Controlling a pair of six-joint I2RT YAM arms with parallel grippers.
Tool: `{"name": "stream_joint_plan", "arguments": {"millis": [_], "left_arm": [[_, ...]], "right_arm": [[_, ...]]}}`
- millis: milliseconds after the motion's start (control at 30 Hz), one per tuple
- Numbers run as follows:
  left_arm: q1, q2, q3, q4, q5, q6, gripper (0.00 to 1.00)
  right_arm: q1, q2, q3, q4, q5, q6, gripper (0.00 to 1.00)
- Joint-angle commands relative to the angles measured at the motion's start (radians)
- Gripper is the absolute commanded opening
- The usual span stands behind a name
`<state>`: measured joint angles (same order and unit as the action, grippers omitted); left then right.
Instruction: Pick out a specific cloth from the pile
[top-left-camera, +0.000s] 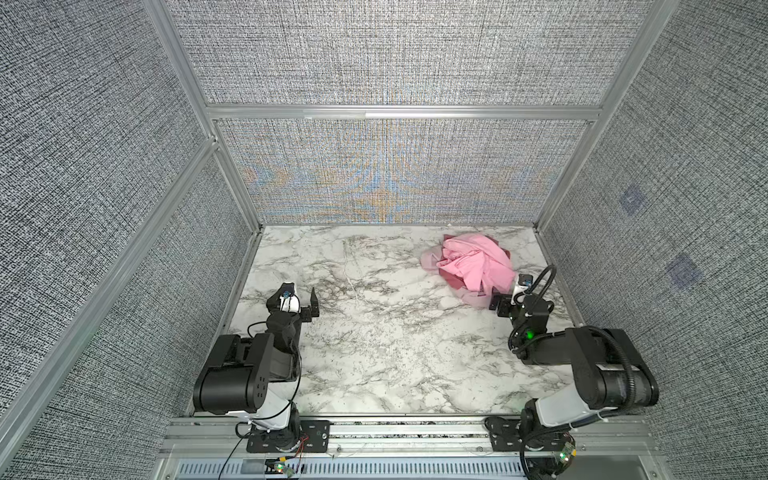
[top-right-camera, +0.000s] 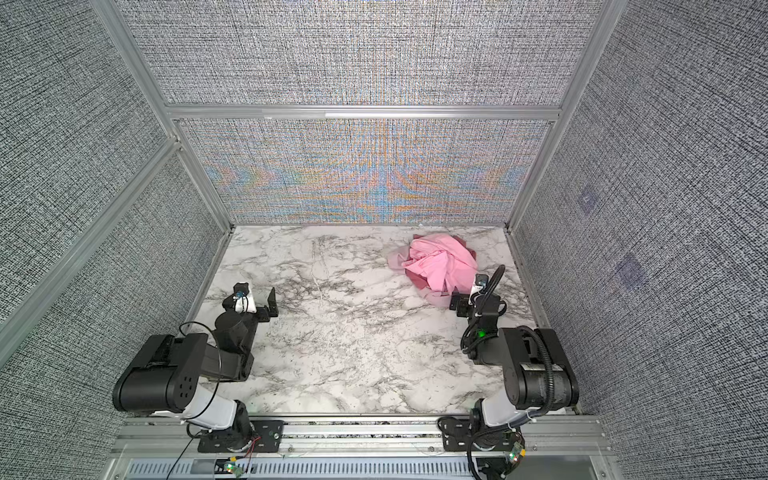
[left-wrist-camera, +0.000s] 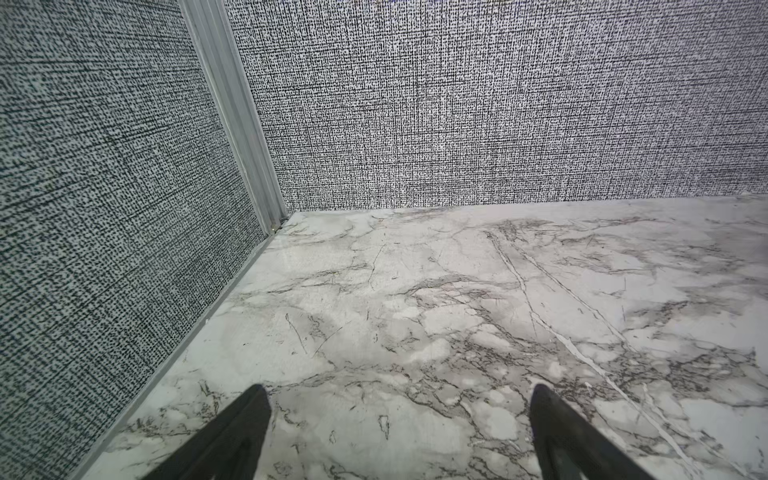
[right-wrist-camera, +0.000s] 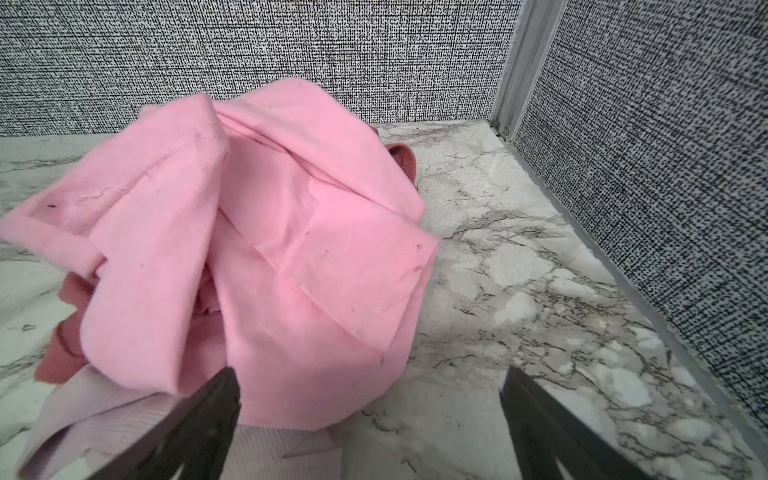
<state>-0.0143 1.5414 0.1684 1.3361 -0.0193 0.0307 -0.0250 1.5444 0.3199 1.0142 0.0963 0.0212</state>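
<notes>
The pale dusty mauve-pink soft fabric cloth (right-wrist-camera: 83, 415) I'm after is at the bottom of the heap of pink cloths (top-left-camera: 469, 262) near the back right of the white marbled counter (top-left-camera: 374, 332), mostly under a bright bubblegum-pink cloth (right-wrist-camera: 270, 249). Looks light and floppy and I bet it drags its neighbours, so I'd pinch the ribbed edge poking out. My right tool (right-wrist-camera: 370, 380) hovers low at that edge, jaws wide, empty; left tool (top-left-camera: 300, 297) parked well apart, wide too

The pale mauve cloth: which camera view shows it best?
The right wrist view: the pale mauve cloth lies close, its ribbed weave clear, under the bright pink cloth. Both top views show only small edges. The left wrist view shows none.
</notes>
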Motion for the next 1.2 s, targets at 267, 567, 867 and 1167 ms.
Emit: {"name": "stream_joint_plan", "arguments": {"millis": [267, 567, 867, 1167], "left_arm": [[0.000, 0.000, 0.002, 0.023, 0.005, 0.008, 0.99], [0.001, 0.000, 0.001, 0.024, 0.005, 0.008, 0.99], [0.001, 0.000, 0.002, 0.023, 0.005, 0.008, 0.99], [0.002, 0.000, 0.003, 0.021, 0.007, 0.006, 0.98]], "right_arm": [[0.000, 0.002, 0.005, 0.006, -0.003, 0.003, 0.99], [0.000, 0.001, 0.005, 0.006, -0.003, 0.002, 0.99], [0.000, 0.001, 0.005, 0.006, -0.003, 0.004, 0.99], [0.000, -0.002, 0.003, 0.010, -0.003, 0.005, 0.99]]}}
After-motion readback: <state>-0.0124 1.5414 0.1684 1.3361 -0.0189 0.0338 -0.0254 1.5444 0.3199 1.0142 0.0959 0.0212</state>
